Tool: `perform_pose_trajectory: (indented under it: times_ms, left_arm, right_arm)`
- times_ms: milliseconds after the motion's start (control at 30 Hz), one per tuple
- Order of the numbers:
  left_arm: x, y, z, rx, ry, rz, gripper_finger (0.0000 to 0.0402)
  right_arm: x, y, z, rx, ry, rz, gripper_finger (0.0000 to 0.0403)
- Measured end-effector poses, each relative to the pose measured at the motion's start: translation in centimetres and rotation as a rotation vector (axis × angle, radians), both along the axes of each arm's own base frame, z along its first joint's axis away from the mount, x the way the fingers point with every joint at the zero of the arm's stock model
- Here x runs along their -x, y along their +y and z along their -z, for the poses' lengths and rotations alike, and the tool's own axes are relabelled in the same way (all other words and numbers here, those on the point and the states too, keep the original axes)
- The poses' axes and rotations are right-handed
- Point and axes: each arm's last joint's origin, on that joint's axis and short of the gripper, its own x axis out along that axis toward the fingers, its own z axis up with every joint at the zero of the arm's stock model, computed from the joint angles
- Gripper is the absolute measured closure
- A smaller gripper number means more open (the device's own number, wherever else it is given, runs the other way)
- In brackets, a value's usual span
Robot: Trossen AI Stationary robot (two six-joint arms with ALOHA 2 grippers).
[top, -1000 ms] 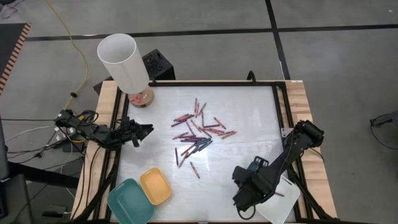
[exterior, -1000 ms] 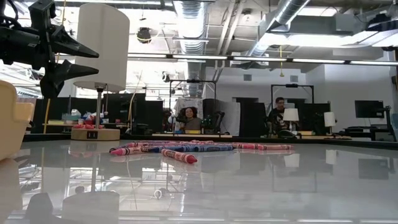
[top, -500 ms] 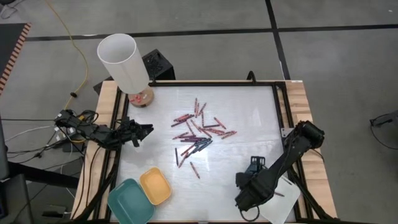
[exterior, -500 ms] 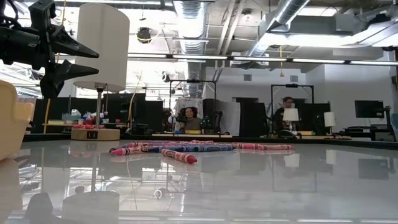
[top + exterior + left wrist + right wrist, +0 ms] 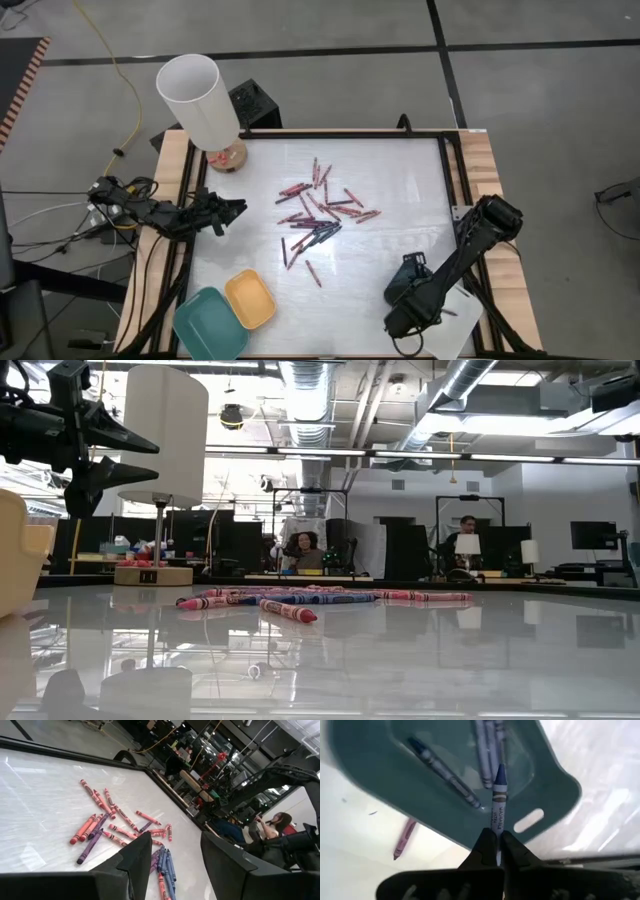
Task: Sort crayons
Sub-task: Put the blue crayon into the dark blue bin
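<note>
Several red, pink, purple and blue crayons (image 5: 320,215) lie loose in a heap at the table's middle, also seen in the left wrist view (image 5: 125,827) and the low view (image 5: 300,600). My right gripper (image 5: 402,318) hangs at the near right, pointing steeply down, shut on a blue crayon (image 5: 497,795) over a dark teal tray (image 5: 370,785). A few blue crayons (image 5: 445,772) lie flat in that tray. My left gripper (image 5: 235,208) waits open and level at the table's left edge, empty. My right gripper pinches the blue crayon's blunt end (image 5: 495,831) between its two fingertips. The fingers come from above, pointing down, and the crayon runs on along their line. Its pointed tip (image 5: 500,768) faces the tray's inside; whether it touches the tray, I cannot tell.
A white tray (image 5: 455,328) with a pink crayon (image 5: 404,837) sits beside the dark one at the near right corner. A teal tray (image 5: 208,325) and a yellow tray (image 5: 250,298) stand near left. A lamp (image 5: 200,100) stands at the far left corner.
My right gripper has sunk toward the dark teal tray and shifted slightly toward the table's right edge, rolling about its own line, with the blue crayon still held.
</note>
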Motion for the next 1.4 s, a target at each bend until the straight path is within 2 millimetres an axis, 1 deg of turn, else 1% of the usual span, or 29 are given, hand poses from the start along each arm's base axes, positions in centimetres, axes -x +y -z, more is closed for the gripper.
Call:
perform_pose_trajectory:
  times_ms: [133, 333, 867, 1100, 1400]
  left_arm:
    - [0.0, 0.0, 0.0, 0.000, 0.001, -0.008, 0.0241]
    - [0.0, 0.0, 0.0, 0.000, 0.001, -0.012, 0.0241]
    - [0.0, 0.1, 0.0, 0.000, 0.003, -0.034, 0.0241]
    - [0.0, 0.1, 0.0, 0.000, 0.003, -0.034, 0.0241]
    - [0.0, 0.1, 0.0, 0.000, 0.003, -0.034, 0.0241]
  right_arm:
    - [-0.3, 0.1, 0.1, -0.032, -0.012, -0.041, 0.0401]
    - [-1.0, 0.2, 0.3, -0.068, -0.054, -0.029, 0.0401]
    - [-1.2, 0.4, 0.3, -0.072, -0.096, -0.041, 0.0401]
    - [-0.8, 0.1, 2.3, -0.067, -0.096, -0.026, 0.0401]
    - [-0.8, 0.1, 2.3, -0.067, -0.091, -0.023, 0.0396]
